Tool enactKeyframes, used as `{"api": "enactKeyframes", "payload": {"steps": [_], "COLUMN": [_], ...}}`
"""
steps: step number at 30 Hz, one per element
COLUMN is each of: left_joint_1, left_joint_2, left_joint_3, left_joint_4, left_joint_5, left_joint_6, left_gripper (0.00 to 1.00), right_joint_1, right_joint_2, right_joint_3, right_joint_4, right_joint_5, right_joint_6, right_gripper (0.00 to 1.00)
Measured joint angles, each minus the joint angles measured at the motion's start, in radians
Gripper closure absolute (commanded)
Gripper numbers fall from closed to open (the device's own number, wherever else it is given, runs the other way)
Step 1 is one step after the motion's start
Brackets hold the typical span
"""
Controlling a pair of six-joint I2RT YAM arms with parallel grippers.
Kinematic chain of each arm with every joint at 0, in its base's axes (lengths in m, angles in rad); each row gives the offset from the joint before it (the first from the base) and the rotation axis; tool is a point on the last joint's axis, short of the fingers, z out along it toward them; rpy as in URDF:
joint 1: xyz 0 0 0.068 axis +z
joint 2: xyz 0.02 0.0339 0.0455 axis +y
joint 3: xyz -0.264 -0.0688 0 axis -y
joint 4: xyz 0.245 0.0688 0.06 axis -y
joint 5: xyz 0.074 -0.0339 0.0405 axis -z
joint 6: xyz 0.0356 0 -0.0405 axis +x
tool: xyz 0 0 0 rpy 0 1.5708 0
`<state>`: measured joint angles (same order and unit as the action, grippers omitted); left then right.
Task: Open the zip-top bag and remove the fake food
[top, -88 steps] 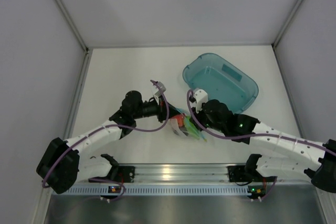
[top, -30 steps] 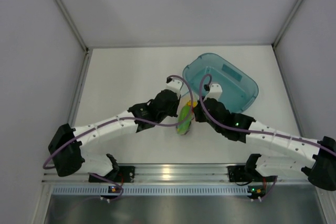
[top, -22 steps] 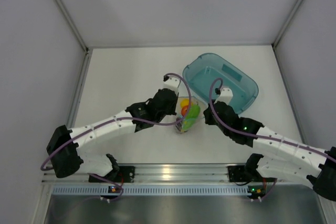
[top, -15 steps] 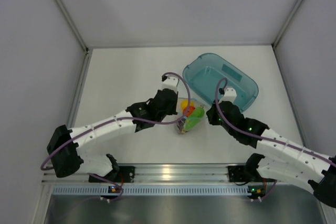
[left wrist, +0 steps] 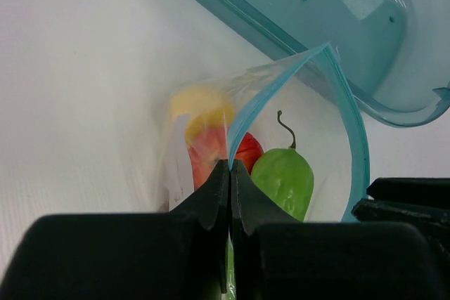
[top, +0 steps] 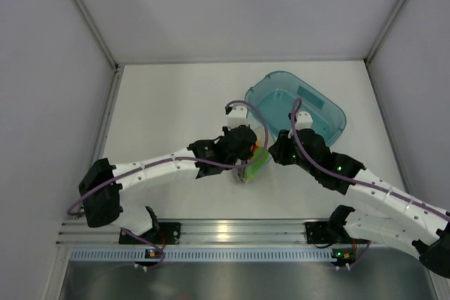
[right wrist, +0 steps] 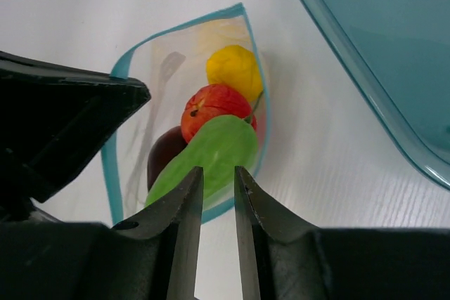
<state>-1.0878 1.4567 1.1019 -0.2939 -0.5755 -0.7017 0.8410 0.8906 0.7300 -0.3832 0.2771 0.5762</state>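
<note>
- Pinching the zip-top bag [right wrist: 151, 96] by its blue mouth strip: left gripper [left wrist: 230, 171], jaws pressed together on it.
- right gripper [right wrist: 218, 171]: jaws narrowly parted over the opposite rim, contact unclear.
- Bag mouth gapes above the tabletop [right wrist: 84, 5] between both jaws.
- Inside: yellow piece [right wrist: 234, 67], red piece [right wrist: 214, 117], green piece [right wrist: 207, 149], maroon piece [right wrist: 165, 156].
- Teal tray [right wrist: 380, 47] just beyond, nothing visible inside.

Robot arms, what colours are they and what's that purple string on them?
Both the left arm and right arm are white tubes with chunky black joints. A thin purple cable runs along each. The left gripper and right gripper have smooth black tapered fingers. A small green light glows on the right arm.
</note>
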Motion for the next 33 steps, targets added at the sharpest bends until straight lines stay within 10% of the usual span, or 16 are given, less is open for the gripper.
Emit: {"api": "enactKeyframes", "payload": {"steps": [8, 23, 33], "left_joint_1": [-0.021, -0.106, -0.158], "left_joint_2": [0.072, 0.080, 0.082], "left_joint_3": [0.018, -0.019, -0.051], "left_joint_4": [0.006, 0.035, 0.036], "left_joint_5": [-0.043, -0.214, -0.283], "left_joint_6": [-0.122, -0.355, -0.465], "left_gripper": [1.00, 1.00, 1.00], "right_joint_1": [0.000, 0.000, 0.000], "right_joint_2": [-0.005, -0.011, 0.092], "right_joint_3": [-0.027, -0.303, -0.363], "right_joint_4": [0.062, 0.212, 0.399], "right_joint_5": [-0.024, -0.008, -0.036], "right_joint_6": [0.075, 0.333, 0.459], "right_gripper": [0.72, 0.34, 0.36]}}
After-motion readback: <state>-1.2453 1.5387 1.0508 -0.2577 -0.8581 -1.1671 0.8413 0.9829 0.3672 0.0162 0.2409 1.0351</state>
